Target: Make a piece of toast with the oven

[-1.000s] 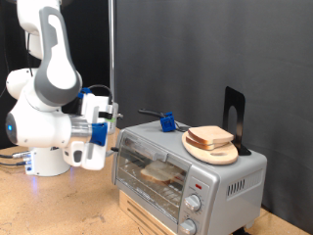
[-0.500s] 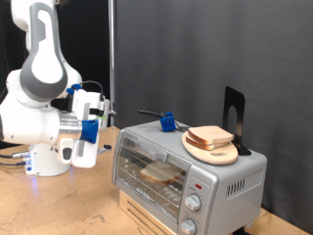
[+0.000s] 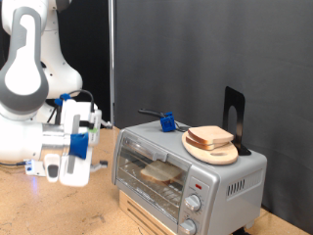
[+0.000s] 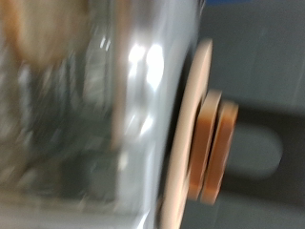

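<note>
Gripper: I see the gripper (image 3: 95,147) at the frame's left middle, clear of the oven's door; its fingers are spread wide, with nothing held.
Oven: the toaster oven (image 3: 186,166) sits lower centre-right, door shut (knobs down its right front).
Toast: one piece of toast (image 3: 159,173) lies on the rack behind the glass.
Plate: a round wooden plate (image 3: 211,149) on the oven's top carries bread slices (image 3: 209,136); the blurred wrist view shows it edge-on.
Farther back: a blue clip (image 3: 167,122).

Even light is falling against a dark backdrop; the wrist view is blurring heavily, glare streaking the oven (image 4: 114,86).
</note>
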Robot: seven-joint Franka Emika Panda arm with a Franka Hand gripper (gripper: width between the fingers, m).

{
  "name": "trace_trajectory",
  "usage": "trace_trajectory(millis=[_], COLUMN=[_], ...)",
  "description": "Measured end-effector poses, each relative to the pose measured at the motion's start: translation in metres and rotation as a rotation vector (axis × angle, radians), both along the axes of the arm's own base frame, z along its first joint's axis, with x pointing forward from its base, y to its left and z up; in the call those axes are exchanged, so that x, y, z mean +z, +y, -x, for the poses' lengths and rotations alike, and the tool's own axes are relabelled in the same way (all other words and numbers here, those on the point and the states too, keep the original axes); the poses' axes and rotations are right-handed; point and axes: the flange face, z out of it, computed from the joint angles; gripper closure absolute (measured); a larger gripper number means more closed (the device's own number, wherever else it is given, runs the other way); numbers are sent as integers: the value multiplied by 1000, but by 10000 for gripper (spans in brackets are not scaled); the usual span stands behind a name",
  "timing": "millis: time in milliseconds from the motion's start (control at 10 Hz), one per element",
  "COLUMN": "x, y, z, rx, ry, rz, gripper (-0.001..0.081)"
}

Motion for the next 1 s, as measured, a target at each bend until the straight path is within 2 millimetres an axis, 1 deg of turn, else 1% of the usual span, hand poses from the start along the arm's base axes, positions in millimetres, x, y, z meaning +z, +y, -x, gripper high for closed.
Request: trace_trajectory(millis=[100,300,400,600,700,900,1000], x=[-6,-4,-1,4,4,-1,-6], y=[-3,0,-1,-13,-22,-43,-48], z=[-8,-5,-3,-7,-13,-33,-43], rx=[-34,2,26,63,88,159,201], ry=[3,-14,-70,-259,-374,-575,-640], rz=[-2,-25,-45,-58,-43,60,96], gripper=[124,124,124,124,124,124,124])
